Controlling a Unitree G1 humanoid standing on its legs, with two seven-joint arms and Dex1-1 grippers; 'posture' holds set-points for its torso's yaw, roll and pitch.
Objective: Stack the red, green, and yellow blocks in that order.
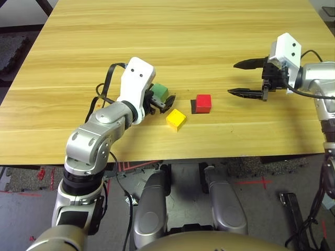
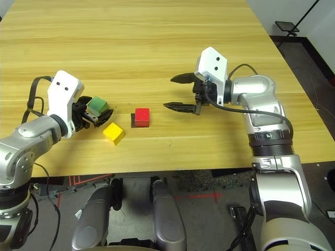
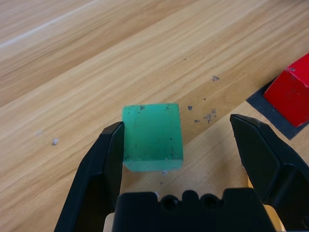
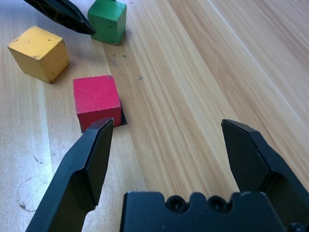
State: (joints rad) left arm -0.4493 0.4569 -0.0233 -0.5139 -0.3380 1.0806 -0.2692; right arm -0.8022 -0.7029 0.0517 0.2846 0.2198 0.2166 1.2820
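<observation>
The green block (image 1: 159,93) rests on the table between the fingers of my left gripper (image 1: 163,100), which is open. In the left wrist view the green block (image 3: 152,137) lies against one finger (image 3: 108,154), with a gap to the other. The yellow block (image 1: 176,119) sits just in front of that gripper. To the right of it is the red block (image 1: 203,103), standing on a flat black patch (image 3: 270,108). My right gripper (image 1: 232,78) hovers open to the right of the red block (image 4: 96,99) and holds nothing.
The wooden table (image 1: 209,31) stretches bare behind the blocks and to the right of them. Its front edge runs close below the yellow block. Dark floor with red tape marks lies beyond that edge.
</observation>
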